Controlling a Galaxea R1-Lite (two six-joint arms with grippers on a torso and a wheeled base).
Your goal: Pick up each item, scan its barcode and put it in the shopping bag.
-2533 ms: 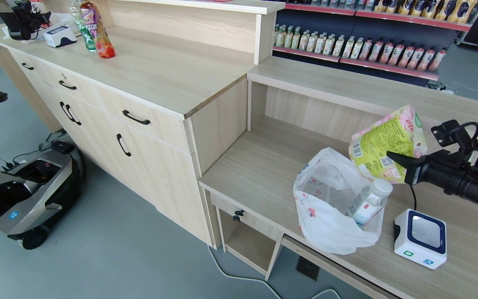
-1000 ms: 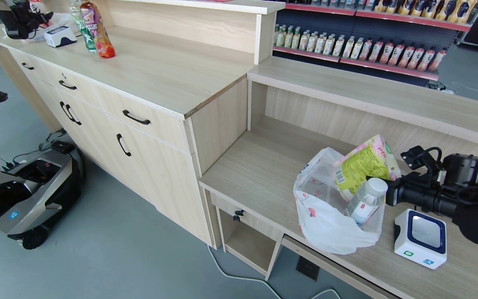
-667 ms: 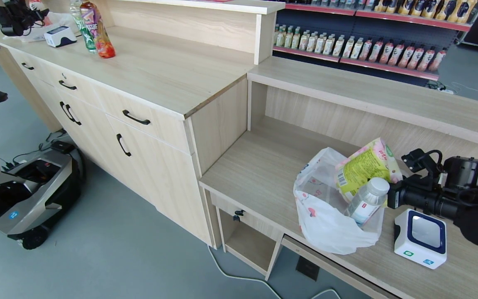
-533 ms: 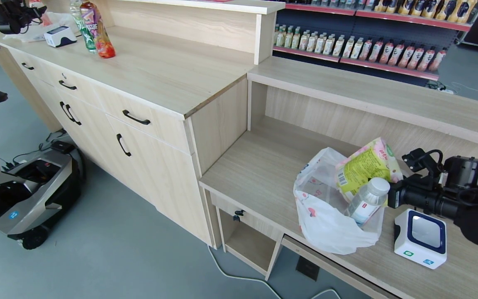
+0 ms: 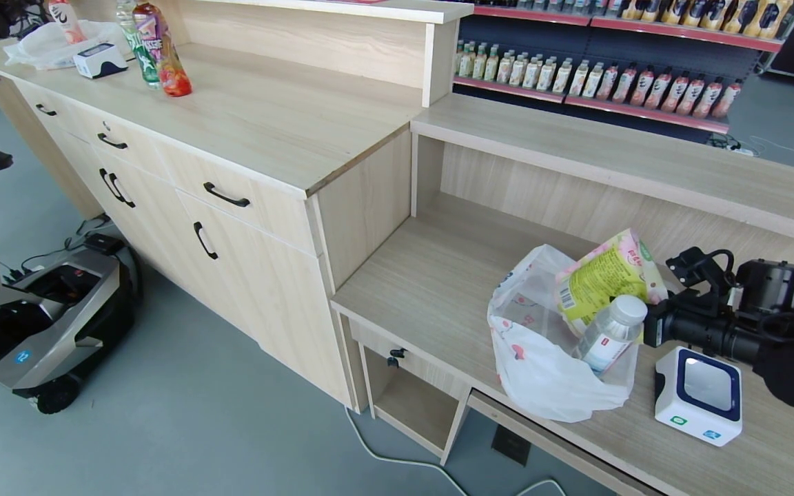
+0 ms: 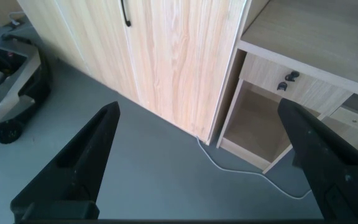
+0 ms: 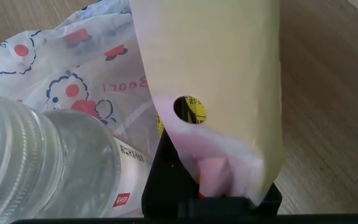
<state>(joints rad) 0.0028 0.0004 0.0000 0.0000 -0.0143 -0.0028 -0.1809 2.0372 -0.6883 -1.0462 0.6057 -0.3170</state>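
A white printed shopping bag (image 5: 542,358) stands open on the low counter (image 5: 438,275), with a clear water bottle (image 5: 611,334) leaning inside it. My right gripper (image 5: 647,322) is shut on the edge of a yellow-green and pink snack pouch (image 5: 604,275), whose lower end sits in the bag's mouth, just behind the bottle. The right wrist view has the pouch (image 7: 210,74) clamped in the gripper (image 7: 211,186), next to the bottle (image 7: 42,168) and the bag (image 7: 73,81). My left gripper (image 6: 194,168) hangs open over the grey floor, in front of the cabinet.
A white and blue barcode scanner (image 5: 699,394) sits on the counter right of the bag, below my right arm. The taller counter on the left carries drink bottles (image 5: 163,55), a second scanner (image 5: 99,59) and another bag (image 5: 42,45). Shop shelves (image 5: 590,79) stand behind.
My right gripper brought the pouch down from above the bag into its mouth, then stayed almost still. A dark arm at the far counter's top left drew back towards the corner of the view.
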